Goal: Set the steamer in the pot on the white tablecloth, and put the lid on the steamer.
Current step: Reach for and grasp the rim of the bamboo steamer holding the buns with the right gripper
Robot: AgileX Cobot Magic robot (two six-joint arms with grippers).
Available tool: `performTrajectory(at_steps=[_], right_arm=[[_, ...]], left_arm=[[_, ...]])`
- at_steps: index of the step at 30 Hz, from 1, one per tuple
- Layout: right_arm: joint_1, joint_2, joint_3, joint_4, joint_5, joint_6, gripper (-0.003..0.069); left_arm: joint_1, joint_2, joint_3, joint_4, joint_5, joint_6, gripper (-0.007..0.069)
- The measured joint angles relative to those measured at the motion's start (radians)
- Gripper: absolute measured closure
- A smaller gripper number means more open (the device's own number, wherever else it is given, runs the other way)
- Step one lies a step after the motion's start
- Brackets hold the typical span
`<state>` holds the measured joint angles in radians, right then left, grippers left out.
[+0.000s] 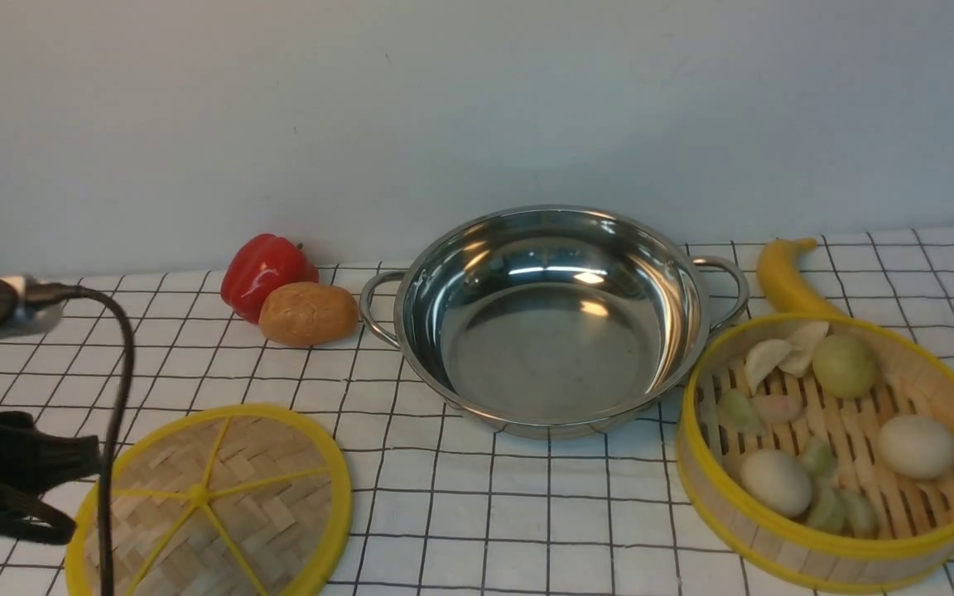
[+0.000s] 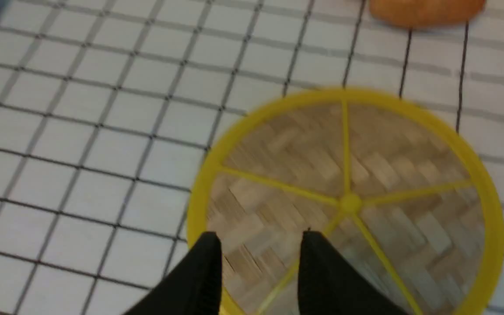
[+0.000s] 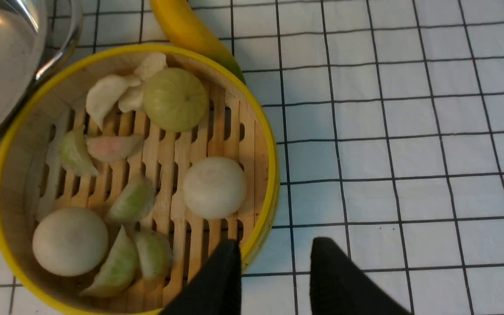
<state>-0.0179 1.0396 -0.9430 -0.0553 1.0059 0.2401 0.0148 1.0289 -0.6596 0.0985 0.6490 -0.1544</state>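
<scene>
Front view, pot point(image 1: 551, 364): it stands empty in the middle of the white tablecloth point(image 1: 527, 513), with a red pepper point(image 1: 266, 273) and a potato point(image 1: 308, 313) to its left.
Front view, steamer point(image 1: 775, 548): it is on the cloth to the right of the pot and just beside it, filled with buns and dumplings. A banana point(image 1: 783, 277) lies behind it.
Front view, lid point(image 1: 212, 497): it lies flat on the near left, well apart from the steamer.
Left wrist view, left gripper point(image 2: 260, 238): the jaws are apart and hold nothing. They hang over the edge part of the lid point(image 2: 348, 201).
Right wrist view, right gripper point(image 3: 276, 245): the jaws are apart and nothing is clamped. One finger is over the steamer rim point(image 3: 271, 175) and the other is over bare cloth outside it.
Step in hand: in my judgement it is gripping the steamer wall, so the task is at its beginning.
How to do it well: lower until the wall is between the jaws, and close firmly on the wood without touching the bun point(image 3: 215, 188). Lift level, because the food is loose. Centre the steamer over the pot before lowering, since the fit is narrow.
Risk: held at one side only, the steamer can tilt.
</scene>
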Motion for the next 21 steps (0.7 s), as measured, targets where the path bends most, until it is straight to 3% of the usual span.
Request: performTrajectory(at_steps=[1,2,4,8,16,21], right_arm=[[0.000,0.014,-0.004,0.000,-0.001,-0.003,0.0416],[0.000,0.058,-0.007,0.000,-0.015,-0.011,0.0416],[0.000,0.113,-0.007,0.000,-0.026,-0.017,0.0416],[-0.006,0.201,-0.007,0.000,-0.058,-0.036,0.0416],[-0.114,0.327,-0.007,0.024,-0.143,-0.079,0.0416],[-0.154,0.417,-0.007,0.211,-0.178,-0.240,0.0416]], left_arm=[[0.000,0.006,-0.003,-0.013,0.006,0.015,0.0382],[0.000,0.049,-0.026,-0.099,0.048,0.134,0.0382],[0.000,0.093,-0.050,-0.210,0.082,0.266,0.0382],[0.000,0.136,-0.075,-0.350,0.108,0.430,0.0382],[0.000,0.139,-0.076,-0.385,0.115,0.489,0.0382],[0.000,0.139,-0.076,-0.392,0.115,0.490,0.0382]])
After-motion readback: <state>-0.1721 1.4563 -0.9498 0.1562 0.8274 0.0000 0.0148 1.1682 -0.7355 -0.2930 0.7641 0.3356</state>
